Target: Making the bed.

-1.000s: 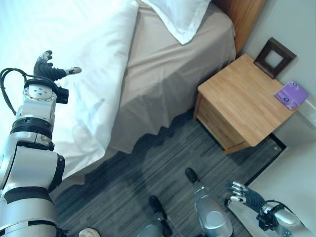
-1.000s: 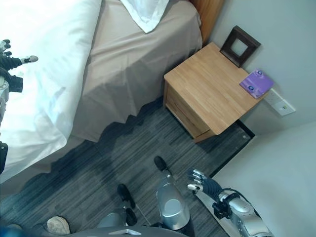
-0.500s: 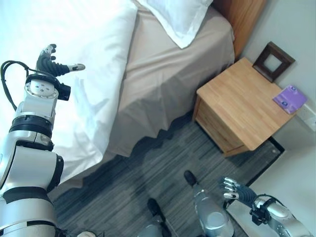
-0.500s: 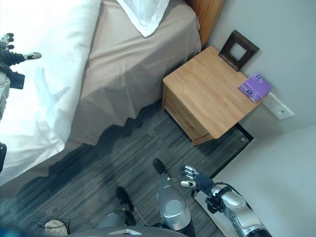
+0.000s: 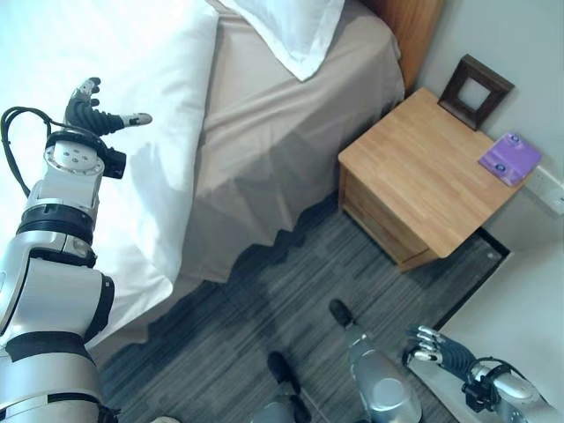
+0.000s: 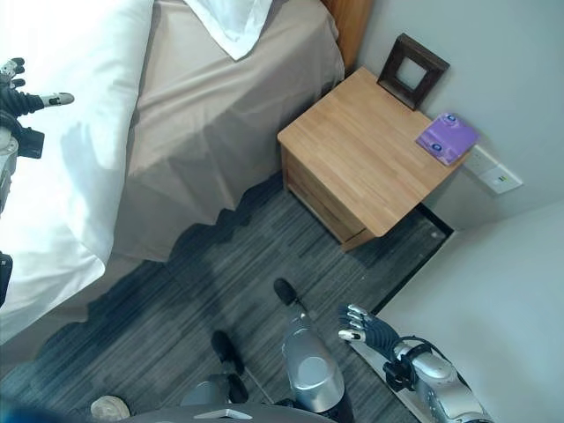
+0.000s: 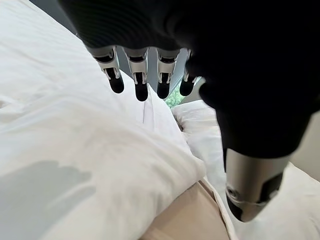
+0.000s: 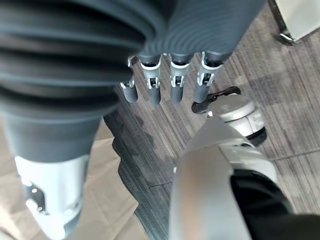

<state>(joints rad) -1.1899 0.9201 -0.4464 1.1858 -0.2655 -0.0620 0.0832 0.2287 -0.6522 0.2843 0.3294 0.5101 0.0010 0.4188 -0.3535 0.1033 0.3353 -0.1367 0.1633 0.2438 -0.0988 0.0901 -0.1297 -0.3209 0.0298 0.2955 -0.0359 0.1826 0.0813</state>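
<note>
While the white quilted duvet (image 5: 115,150) lies heaped over the bed's 9 o'clock half, leaving the beige fitted sheet (image 5: 282,150) bare toward 1 o'clock, it looks soft, light and floppy; its folded edge beside the sheet seems the best place to pinch. A white pillow (image 5: 282,31) sits at 12 o'clock. Above the duvet hovers the left hand (image 5: 88,119), fingers spread and holding nothing. Low at 5 o'clock over the grey striped carpet (image 5: 264,300), the right hand (image 6: 370,330) hangs relaxed and empty. A light wooden nightstand (image 5: 423,185) stands at 3 o'clock.
</note>
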